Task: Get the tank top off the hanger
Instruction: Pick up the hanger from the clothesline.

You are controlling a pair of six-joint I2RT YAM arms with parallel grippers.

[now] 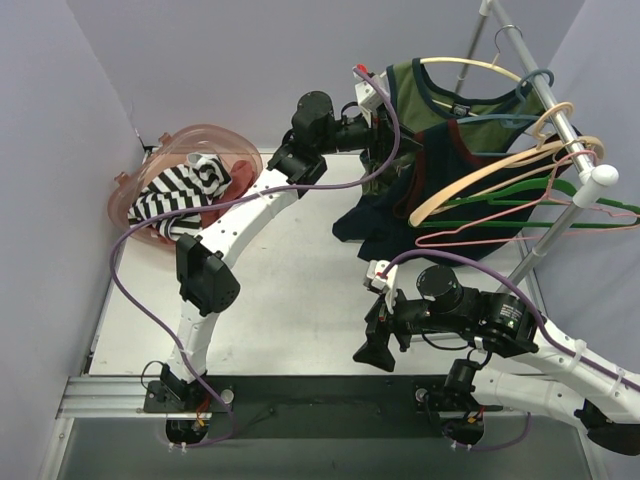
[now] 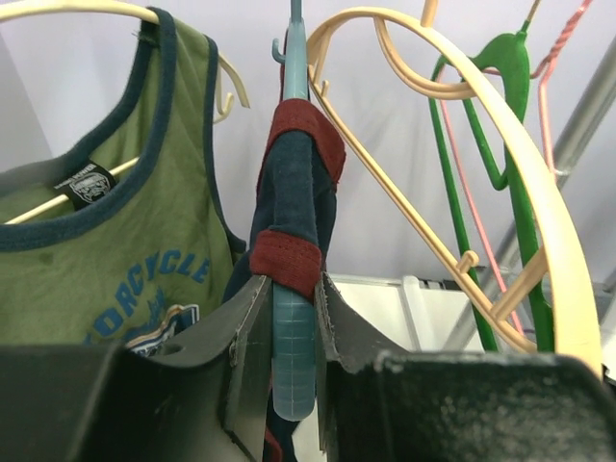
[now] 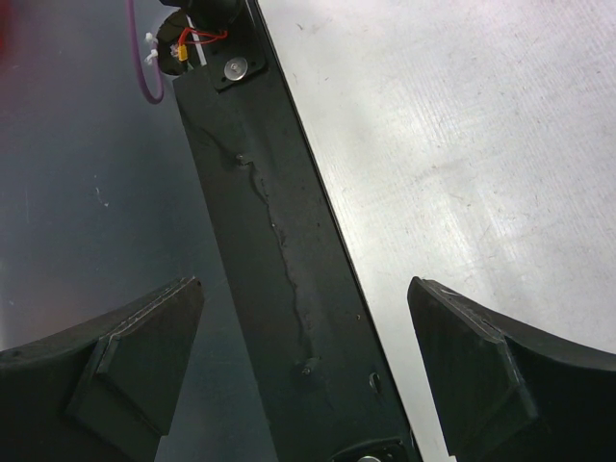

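L gripper (image 2: 292,308) clamped on pale-blue plastic hanger (image 2: 292,371) w/ navy red-trimmed tank top (image 2: 294,202); R gripper (image 3: 303,356) wide open, empty, above desk (image 3: 462,144).

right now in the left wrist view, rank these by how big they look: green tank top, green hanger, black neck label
1. green tank top, though cut off by the frame
2. green hanger, which hangs farther back, so its true size is unsure
3. black neck label
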